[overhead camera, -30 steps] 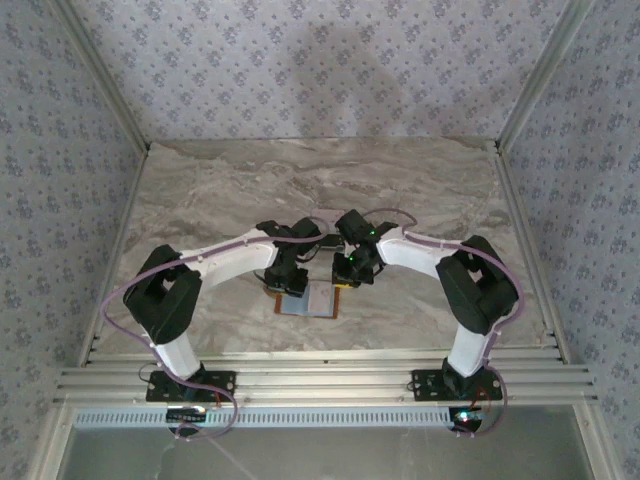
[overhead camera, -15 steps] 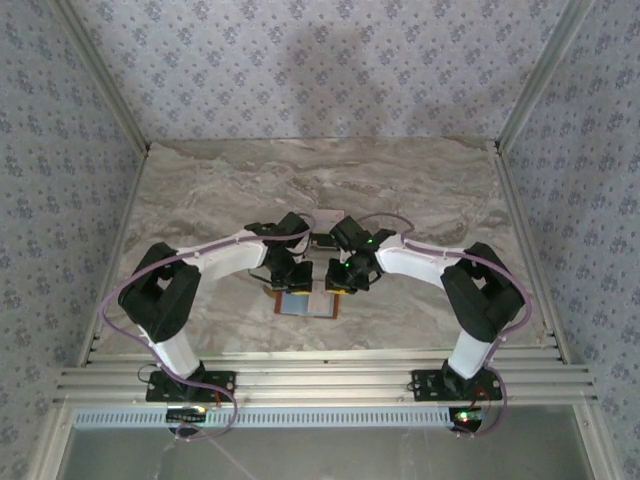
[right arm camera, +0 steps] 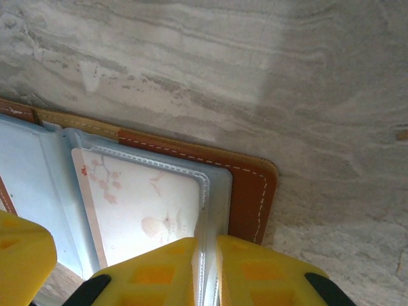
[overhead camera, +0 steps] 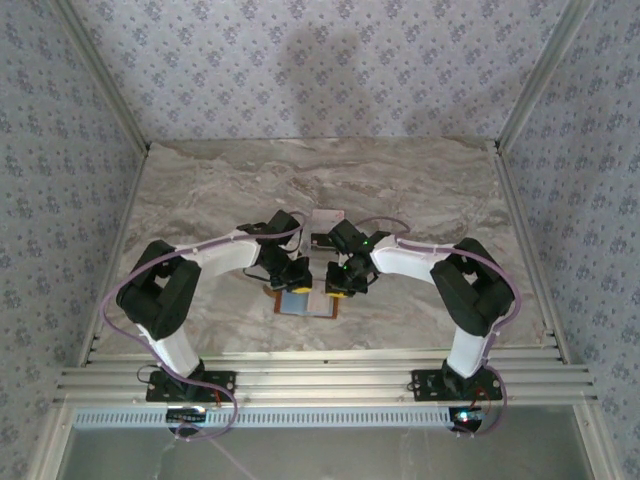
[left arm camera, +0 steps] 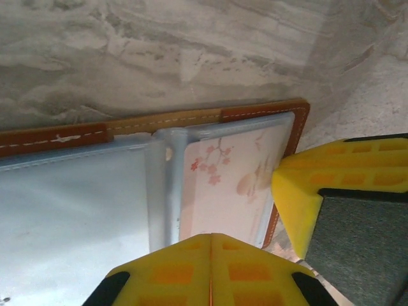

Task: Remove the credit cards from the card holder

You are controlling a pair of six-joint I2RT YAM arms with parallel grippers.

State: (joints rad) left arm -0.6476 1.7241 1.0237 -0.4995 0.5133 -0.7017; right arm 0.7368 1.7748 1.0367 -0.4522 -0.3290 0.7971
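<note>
Compared with a second ago, both wrists have swung in and the two grippers now sit closer together over the card holder (overhead camera: 306, 303), which has not shifted. It lies open on the table (overhead camera: 420, 190), close to the near edge and about midway between the left and right edges. The left gripper (overhead camera: 297, 275) has closed since then: in its wrist view the yellow fingers (left arm camera: 255, 268) are pressed together, tips at the near edge of the whitish-pink card (left arm camera: 233, 185), and I see nothing between them. The card, printed with blossoms, sits in a clear pocket (right arm camera: 207, 185) on the holder's right half, over the pale blue lining and inside the orange-brown stitched border. The right gripper (overhead camera: 338, 287) is at the holder's right side, and its fingers (right arm camera: 255, 271) pinch the edge of that pocket. A pale flat rectangle (overhead camera: 326, 216) now shows on the table just beyond the wrists; I cannot tell what it is. The tabletop is grey-veined marble. Aluminium rails (overhead camera: 320, 380) run along the near edge, and the walls (overhead camera: 300, 60) carry small-flowered blue-grey wallpaper.
</note>
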